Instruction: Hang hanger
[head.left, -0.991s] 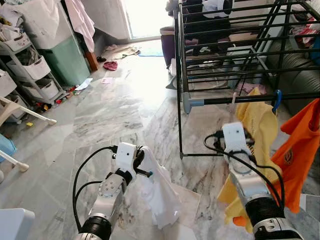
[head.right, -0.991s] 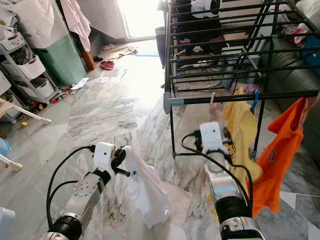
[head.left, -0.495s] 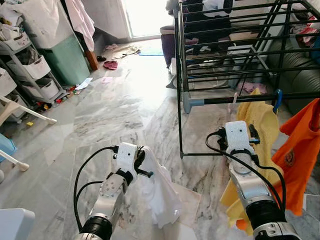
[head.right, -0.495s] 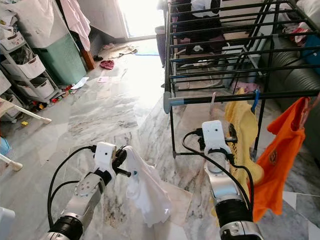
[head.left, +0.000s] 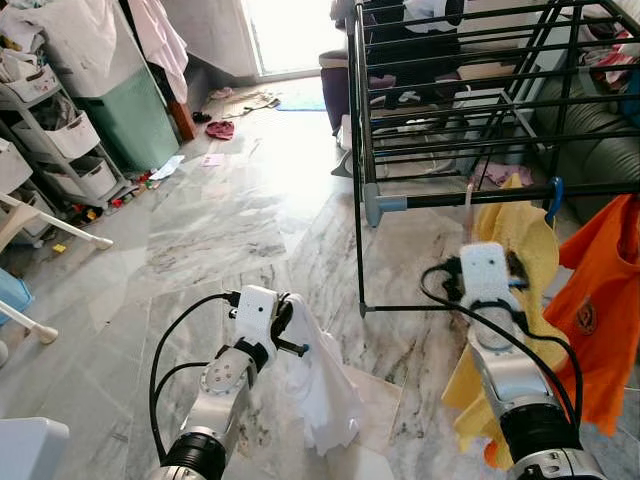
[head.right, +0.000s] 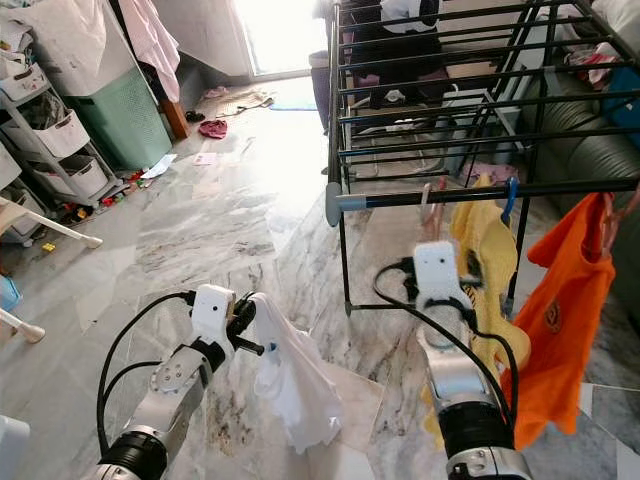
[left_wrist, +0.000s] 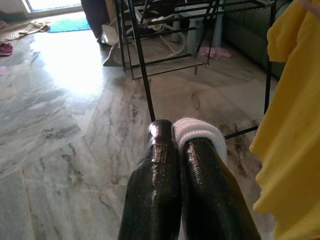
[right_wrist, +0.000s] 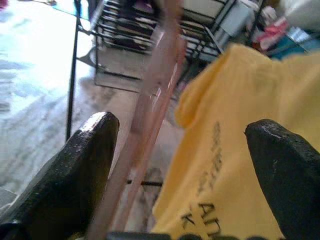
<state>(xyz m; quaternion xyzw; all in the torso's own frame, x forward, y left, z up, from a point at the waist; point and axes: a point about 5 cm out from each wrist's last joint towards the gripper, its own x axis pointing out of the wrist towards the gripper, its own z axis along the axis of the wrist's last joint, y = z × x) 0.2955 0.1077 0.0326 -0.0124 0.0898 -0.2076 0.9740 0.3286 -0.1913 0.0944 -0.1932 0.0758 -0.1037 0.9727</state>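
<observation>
I see dark print on the yellow shirt (right_wrist: 235, 150), too blurred and cropped to read.

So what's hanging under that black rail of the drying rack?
Under the rail hang a yellow shirt on a blue hanger and an orange shirt. The right gripper, fingers open, hides the yellow shirt's lower part.

- Floor (head.left: 230, 230): grey-veined marble tiles, glossy, with strong glare near 12 o'clock.
- Bright doorway (head.left: 290, 30) at 12 o'clock, overexposed; blue mat (head.left: 302, 102) just inside it.
- Green laundry hamper (head.left: 130, 115) at 10 o'clock, cloth draped over its top.
- White shelf rack with baskets (head.left: 55, 140) at 9 o'clock, small clutter on the floor beside it.
- Dark sofa (head.left: 600, 150) at 2 o'clock.
- Red item (head.left: 221, 130) on the floor near the hamper.
</observation>
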